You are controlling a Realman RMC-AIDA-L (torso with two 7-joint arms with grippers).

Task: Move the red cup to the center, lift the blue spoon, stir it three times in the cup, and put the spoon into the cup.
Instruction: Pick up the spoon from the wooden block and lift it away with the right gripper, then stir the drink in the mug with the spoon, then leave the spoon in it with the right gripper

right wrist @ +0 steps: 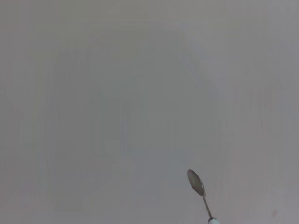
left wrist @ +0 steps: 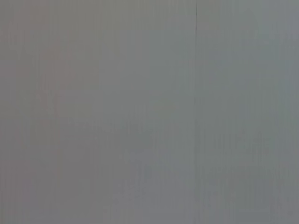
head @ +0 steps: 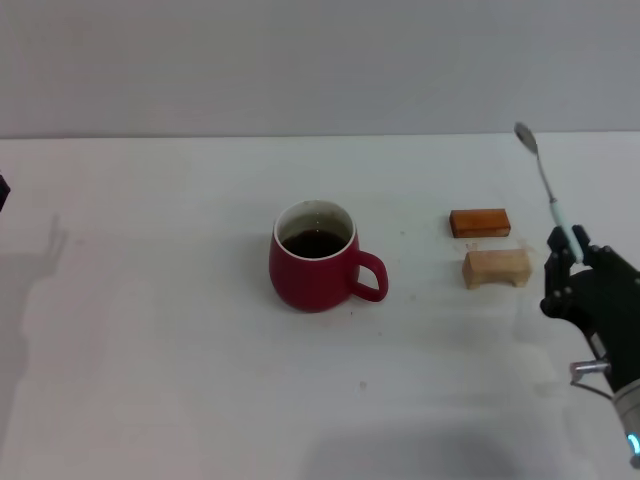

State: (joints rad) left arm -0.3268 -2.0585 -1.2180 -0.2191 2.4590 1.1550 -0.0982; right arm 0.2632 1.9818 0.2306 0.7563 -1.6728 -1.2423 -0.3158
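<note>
The right gripper's (head: 572,262) jaws are clamped on the handle of the blue spoon (head: 545,188), held clear above the counter (head: 150,380) at its right side. The red cup (head: 315,258) stands mid-counter, well apart to the gripper's left, holding dark liquid. The spoon's long axis runs up and away, bowl topmost, so I judge it must tip downward before stirring.

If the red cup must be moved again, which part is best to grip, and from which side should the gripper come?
Grip the loop handle of the red cup. It sticks out toward the robot's right and is free on that side, so coming from the right looks best. The cup stands upright with dark liquid inside, so a level, sideways grip seems safer. The right gripper holds the blue spoon, so it is not free.
</note>
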